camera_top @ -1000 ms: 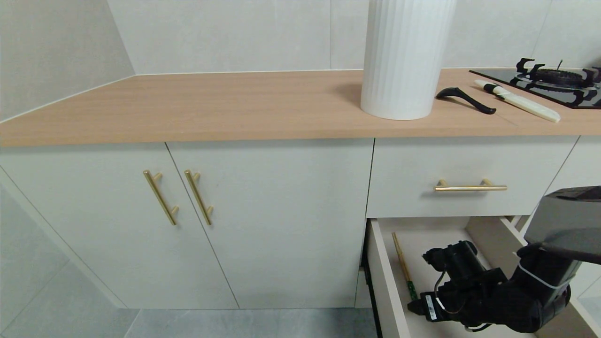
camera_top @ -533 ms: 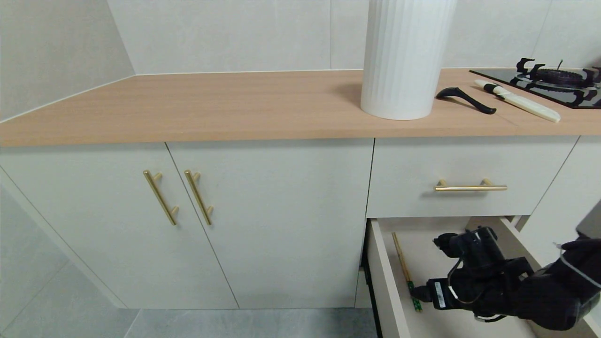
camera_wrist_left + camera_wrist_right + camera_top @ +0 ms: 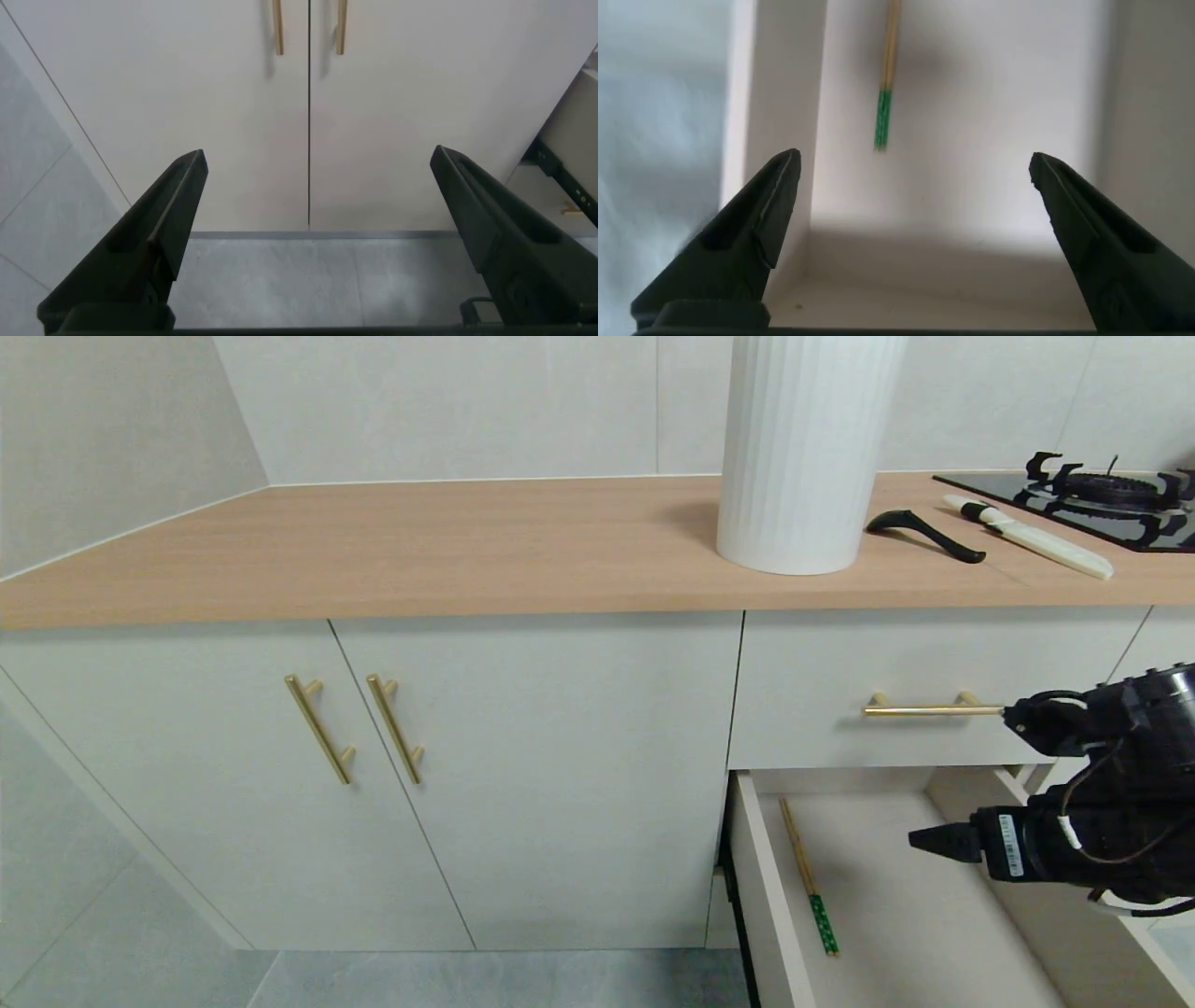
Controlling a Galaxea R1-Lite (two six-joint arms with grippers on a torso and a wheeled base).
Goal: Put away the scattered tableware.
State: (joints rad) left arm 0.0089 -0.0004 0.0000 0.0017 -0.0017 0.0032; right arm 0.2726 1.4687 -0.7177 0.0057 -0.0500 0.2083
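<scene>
In the head view, green-tipped wooden chopsticks (image 3: 808,877) lie along the left wall of the open drawer (image 3: 896,915), below and left of the right claw (image 3: 976,782), which is spread wide and empty. In the right wrist view their upper length is cut off and blurred. In the left wrist view, the left claw (image 3: 316,168) gapes empty before smooth cabinet doors (image 3: 392,121).

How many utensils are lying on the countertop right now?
2: a black spoon just right of the white ribbed cylinder, and a white knife farther right, beside the stove. The cylinder may hide others behind it.
</scene>
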